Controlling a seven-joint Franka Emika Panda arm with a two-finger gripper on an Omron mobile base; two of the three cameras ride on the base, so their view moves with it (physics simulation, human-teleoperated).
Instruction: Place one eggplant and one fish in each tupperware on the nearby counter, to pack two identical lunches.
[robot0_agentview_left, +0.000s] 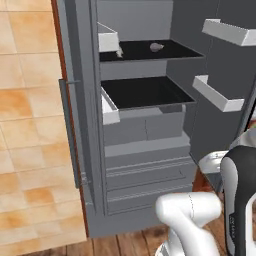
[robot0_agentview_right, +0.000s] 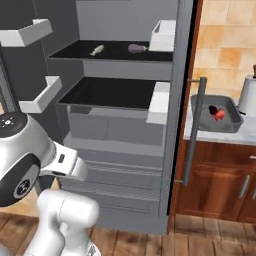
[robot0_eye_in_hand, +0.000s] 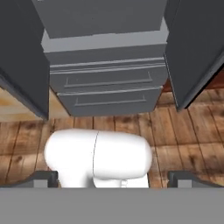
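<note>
Eggplant (robot0_agentview_right: 135, 48) and pale fish (robot0_agentview_right: 97, 50) lie apart on the upper black shelf (robot0_agentview_right: 115, 54) of the open fridge (robot0_agentview_right: 120, 120); from the left base view the same eggplant (robot0_agentview_left: 156, 47) sits mid-shelf and the fish (robot0_agentview_left: 119, 52) sits at the shelf's left edge, by a white door bin.

Tool (robot0_eye_in_hand: 113, 177): the hand view shows two dark fingertips set far apart with nothing between them, so the tool is released and empty. It points down at the fridge's lower drawers (robot0_eye_in_hand: 107, 89) and the wooden floor, well below the upper shelf.

To the right of the fridge, past its open door and long handle (robot0_agentview_right: 194, 130), the table (robot0_agentview_right: 220, 137) carries the dark grey tupperware (robot0_agentview_right: 216, 116). Inside it lie the red-orange fish (robot0_agentview_right: 220, 114) and a dark item beside it, probably the second eggplant, too small to tell. A white upright object stands just beyond the tupperware.

Judged state: one lunch appears packed; the items on the upper shelf remain to be fetched.

Risks. The tool must rise from drawer level to the upper shelf; a careless swing could strike the lower shelf (robot0_agentview_right: 112, 95) or the door bins. Both shelf items are small and rounded, so an off-centre pinch could squirt one toward the back of the fridge. The open door stands between fridge and table and could block the carry.
</note>
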